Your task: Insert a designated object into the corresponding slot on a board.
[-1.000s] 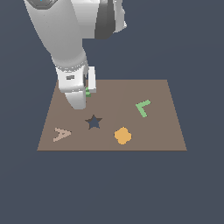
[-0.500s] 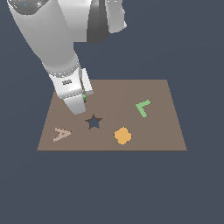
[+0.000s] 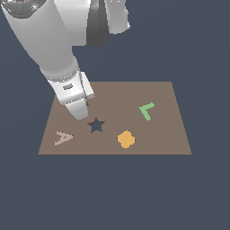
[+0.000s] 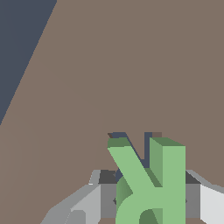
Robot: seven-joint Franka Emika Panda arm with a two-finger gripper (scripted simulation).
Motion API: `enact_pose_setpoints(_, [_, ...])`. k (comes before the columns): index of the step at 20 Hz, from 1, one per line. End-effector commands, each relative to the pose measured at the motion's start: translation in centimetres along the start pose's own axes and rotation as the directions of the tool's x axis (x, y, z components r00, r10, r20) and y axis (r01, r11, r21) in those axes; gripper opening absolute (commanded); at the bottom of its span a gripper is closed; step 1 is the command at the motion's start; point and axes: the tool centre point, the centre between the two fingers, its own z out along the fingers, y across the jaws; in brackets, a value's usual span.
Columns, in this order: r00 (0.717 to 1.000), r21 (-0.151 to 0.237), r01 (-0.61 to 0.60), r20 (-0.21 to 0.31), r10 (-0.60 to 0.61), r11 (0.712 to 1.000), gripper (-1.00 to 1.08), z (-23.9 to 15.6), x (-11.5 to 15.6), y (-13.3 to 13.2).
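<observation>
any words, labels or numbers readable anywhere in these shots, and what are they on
No printed text, brand or number.
"R": the green piece held in the gripper, over a dark cutout.
"A": tan shape on the board.
"L": green piece.

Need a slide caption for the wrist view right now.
Gripper holding green R just above its dark slot in the brown board.

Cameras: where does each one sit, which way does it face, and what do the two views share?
Exterior view: off the arm, raised, looking down at the board; shows the arm and gripper lowered onto the board.
Wrist view: on the wrist, looking down past the fingers at the green R over the dark slot.
Shared: board, gripper.
</observation>
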Motion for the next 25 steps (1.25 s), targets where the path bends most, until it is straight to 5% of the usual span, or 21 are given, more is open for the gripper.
enact_pose_setpoints(1, [1.0, 0.0, 0.006, 0.0, -0.006, 1.0, -1.0, 0.0, 0.0, 0.1])
enact_pose_setpoints(15, [1.0, -0.001, -0.007, 0.001, 0.007, 1.0, -1.0, 1.0, 0.1, 0.0])
enact_pose_setpoints(16, [1.0, -0.001, -0.007, 0.001, 0.007, 1.0, 1.0, 1.0, 0.1, 0.0])
enact_pose_setpoints(25, [1.0, -0.001, -0.007, 0.001, 0.007, 1.0, 1.0, 1.0, 0.1, 0.0])
